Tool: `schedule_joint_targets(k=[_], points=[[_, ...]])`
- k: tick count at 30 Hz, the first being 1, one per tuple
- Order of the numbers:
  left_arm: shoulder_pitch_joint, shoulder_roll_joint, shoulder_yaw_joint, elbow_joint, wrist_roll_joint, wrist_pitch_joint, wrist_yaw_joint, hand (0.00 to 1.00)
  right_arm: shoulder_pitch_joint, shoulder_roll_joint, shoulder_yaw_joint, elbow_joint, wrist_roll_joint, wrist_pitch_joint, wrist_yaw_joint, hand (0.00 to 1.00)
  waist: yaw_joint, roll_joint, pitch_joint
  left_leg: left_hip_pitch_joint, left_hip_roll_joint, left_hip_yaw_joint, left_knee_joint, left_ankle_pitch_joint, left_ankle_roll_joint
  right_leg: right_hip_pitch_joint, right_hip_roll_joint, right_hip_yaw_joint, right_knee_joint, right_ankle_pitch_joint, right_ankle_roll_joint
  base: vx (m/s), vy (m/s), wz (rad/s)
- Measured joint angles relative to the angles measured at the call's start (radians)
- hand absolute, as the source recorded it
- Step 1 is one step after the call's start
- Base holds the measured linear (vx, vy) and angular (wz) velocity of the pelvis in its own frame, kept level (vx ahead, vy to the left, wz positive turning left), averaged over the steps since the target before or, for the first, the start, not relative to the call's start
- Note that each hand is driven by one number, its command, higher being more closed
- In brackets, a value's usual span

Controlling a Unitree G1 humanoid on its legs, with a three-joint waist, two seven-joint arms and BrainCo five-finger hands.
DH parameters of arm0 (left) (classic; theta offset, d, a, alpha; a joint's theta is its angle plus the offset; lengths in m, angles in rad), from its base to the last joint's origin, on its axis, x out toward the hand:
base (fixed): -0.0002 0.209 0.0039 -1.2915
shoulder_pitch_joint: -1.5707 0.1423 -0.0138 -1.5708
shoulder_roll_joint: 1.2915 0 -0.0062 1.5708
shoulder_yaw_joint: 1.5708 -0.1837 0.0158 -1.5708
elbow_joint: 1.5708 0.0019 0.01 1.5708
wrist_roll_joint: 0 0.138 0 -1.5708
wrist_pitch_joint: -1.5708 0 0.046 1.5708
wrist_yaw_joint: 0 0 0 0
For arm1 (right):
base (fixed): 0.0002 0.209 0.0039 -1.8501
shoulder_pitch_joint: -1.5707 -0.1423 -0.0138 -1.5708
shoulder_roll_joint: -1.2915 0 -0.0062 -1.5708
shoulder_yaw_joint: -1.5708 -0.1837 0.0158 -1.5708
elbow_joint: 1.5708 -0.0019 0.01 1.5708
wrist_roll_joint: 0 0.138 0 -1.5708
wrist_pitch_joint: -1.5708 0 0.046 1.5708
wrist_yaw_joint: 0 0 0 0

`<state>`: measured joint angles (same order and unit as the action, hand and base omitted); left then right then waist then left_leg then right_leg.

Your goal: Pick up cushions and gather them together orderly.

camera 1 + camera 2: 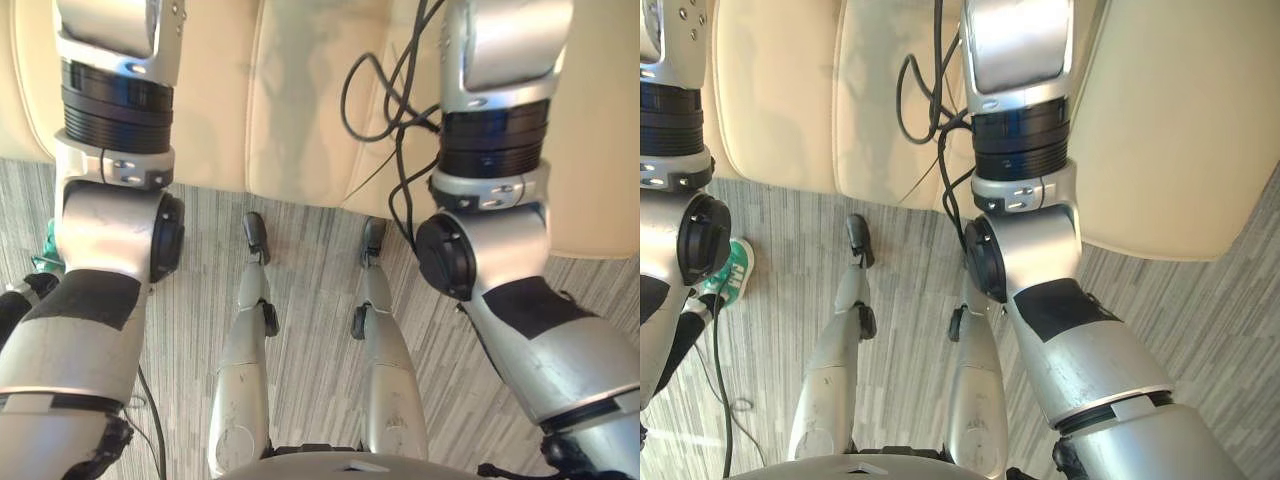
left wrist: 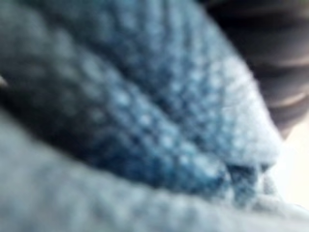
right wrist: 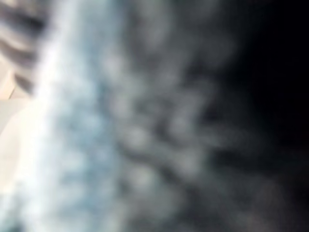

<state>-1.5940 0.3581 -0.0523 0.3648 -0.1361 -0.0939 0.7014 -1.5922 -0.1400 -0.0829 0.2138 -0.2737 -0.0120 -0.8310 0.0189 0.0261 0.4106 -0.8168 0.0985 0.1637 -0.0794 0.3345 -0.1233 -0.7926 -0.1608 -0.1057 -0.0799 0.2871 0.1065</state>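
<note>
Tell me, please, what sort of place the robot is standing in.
Probably a living room or lounge. A cream sofa stands before the robot on a grey plank-patterned floor, and blue knitted fabric, likely a cushion, lies very close to the left wrist camera.

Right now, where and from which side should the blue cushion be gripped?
Probably by its two opposite edges, one hand from each side: the blue cushion lies soft and creased against the left hand and close against the right hand, so a fold there gives purchase. The grip itself is hidden.
</note>
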Motion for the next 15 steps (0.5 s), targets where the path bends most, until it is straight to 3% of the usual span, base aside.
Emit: schedule_joint_targets(k=[4, 9, 15], points=[[0.000, -0.020, 0.043, 0.090, -0.001, 0.038, 0.002, 0.00, -0.006, -0.029, 0.026, 0.072, 0.047, 0.000, 0.018, 0.00, 0.007, 0.001, 0.000, -0.038, 0.007, 0.000, 0.000, 0.001, -0.001, -0.033, 0.005, -0.011, 0.000, 0.000, 0.000, 0.03, 0.056, 0.02], [0.018, -0.024, 0.111, 0.230, -0.018, 0.124, -0.098, 0.00, -0.005, -0.063, 0.038, 0.200, 0.188, 0.026, 0.157, 0.00, 0.009, 0.007, 0.005, -0.108, 0.015, 0.000, 0.000, 0.014, -0.005, -0.096, 0.012, -0.020, 0.001, 0.006, -0.008, 0.02, 0.057, 0.02], [0.147, -0.025, 0.174, 0.280, -0.044, 0.150, -0.190, 0.00, 0.060, -0.078, 0.080, 0.191, 0.201, 0.027, 0.265, 0.00, 0.004, 0.013, 0.021, -0.127, 0.024, 0.002, 0.000, 0.023, -0.017, -0.120, 0.012, -0.020, 0.010, 0.005, -0.008, 0.02, 0.047, -0.02]])
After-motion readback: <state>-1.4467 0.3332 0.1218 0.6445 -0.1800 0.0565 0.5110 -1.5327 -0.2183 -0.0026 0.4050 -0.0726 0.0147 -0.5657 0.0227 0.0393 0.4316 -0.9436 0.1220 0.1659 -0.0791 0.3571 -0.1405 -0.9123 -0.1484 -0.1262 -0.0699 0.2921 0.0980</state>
